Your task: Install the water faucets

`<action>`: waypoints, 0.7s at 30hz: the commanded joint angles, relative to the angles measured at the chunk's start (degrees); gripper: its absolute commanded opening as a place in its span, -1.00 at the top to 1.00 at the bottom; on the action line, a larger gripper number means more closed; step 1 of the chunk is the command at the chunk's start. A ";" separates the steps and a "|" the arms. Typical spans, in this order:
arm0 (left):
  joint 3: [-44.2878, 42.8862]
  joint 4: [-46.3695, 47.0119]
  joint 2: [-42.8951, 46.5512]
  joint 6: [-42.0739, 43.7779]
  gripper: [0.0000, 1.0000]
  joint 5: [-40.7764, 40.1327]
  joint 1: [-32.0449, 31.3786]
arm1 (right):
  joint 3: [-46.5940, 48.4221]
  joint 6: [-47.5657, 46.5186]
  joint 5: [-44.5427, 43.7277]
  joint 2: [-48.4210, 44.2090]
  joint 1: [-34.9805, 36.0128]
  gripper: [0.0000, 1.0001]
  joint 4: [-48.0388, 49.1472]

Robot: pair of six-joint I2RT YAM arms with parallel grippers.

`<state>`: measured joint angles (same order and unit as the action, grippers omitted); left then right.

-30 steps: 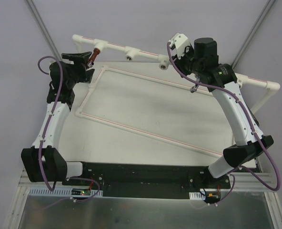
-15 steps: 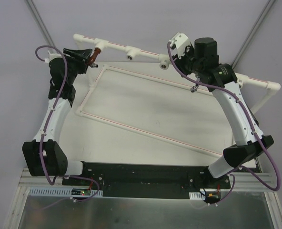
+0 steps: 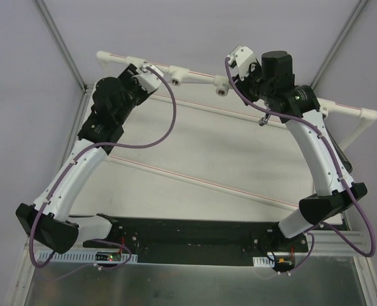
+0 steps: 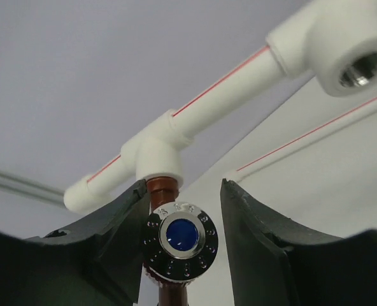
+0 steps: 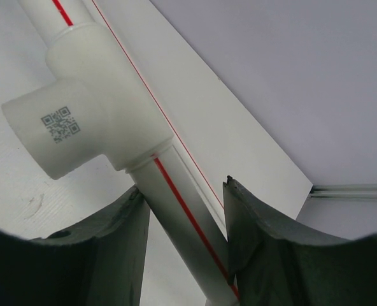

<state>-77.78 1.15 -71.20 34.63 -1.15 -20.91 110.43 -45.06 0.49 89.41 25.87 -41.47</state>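
The reddish-brown faucet [image 4: 181,237], with a chrome knob and blue centre, stands screwed into a white tee [image 4: 153,153] on the raised pipe. My left gripper [image 4: 184,185] straddles the knob: the left finger lies against it and a thin gap shows at the right finger. In the top view the left gripper [image 3: 134,69] covers this faucet. My right gripper [image 5: 183,186] is shut on the white pipe [image 5: 182,210] just below a QR-marked tee [image 5: 74,121], and it shows in the top view [image 3: 238,76] too. A small silver-grey metal piece [image 3: 260,119] shows beside the right forearm, too small to identify.
Two more tees with brass sockets sit along the raised pipe [image 3: 176,73] [image 3: 220,86]. A flat loop of white pipe [image 3: 195,175] lies on the table. The raised pipe ends in an elbow [image 3: 365,116] at the right. Metal frame struts [image 3: 61,44] rise at the back corners.
The left arm has swung in and turned its wrist over the faucet, hiding it from above. Its jaws have narrowed round the knob. The right arm has not moved.
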 commanded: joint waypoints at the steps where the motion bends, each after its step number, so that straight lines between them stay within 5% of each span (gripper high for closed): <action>1: 1.49 -7.56 -1.31 30.91 0.92 2.92 -12.39 | -1.01 7.79 1.35 4.99 0.85 1.00 -1.42; 3: 1.58 -7.56 -1.84 32.25 0.68 2.29 -13.46 | -0.92 7.88 1.35 5.08 0.85 1.00 -1.42; 5: 0.79 -7.48 -1.58 29.72 0.18 2.12 -13.46 | -1.10 7.79 1.27 5.17 0.85 1.00 -1.42; 7: -1.84 -5.82 -0.79 21.32 -0.30 1.42 -13.46 | -1.27 7.62 0.92 5.08 0.85 1.00 -1.33; 9: -5.26 -3.62 0.27 10.08 -0.52 -0.69 -13.37 | -1.27 7.44 0.74 5.25 0.85 1.00 -1.33; 18: -15.20 -8.16 4.22 -30.89 -0.85 -11.58 -8.73 | -0.66 7.53 1.27 5.87 0.68 1.00 -0.98; 21: -13.90 -11.78 5.71 -34.46 -0.85 -12.82 -3.98 | -0.66 7.62 1.44 5.96 0.76 1.00 -0.98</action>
<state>-90.85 -6.61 -68.40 15.81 -8.62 -29.30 111.22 -45.10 0.80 91.35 26.20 -38.83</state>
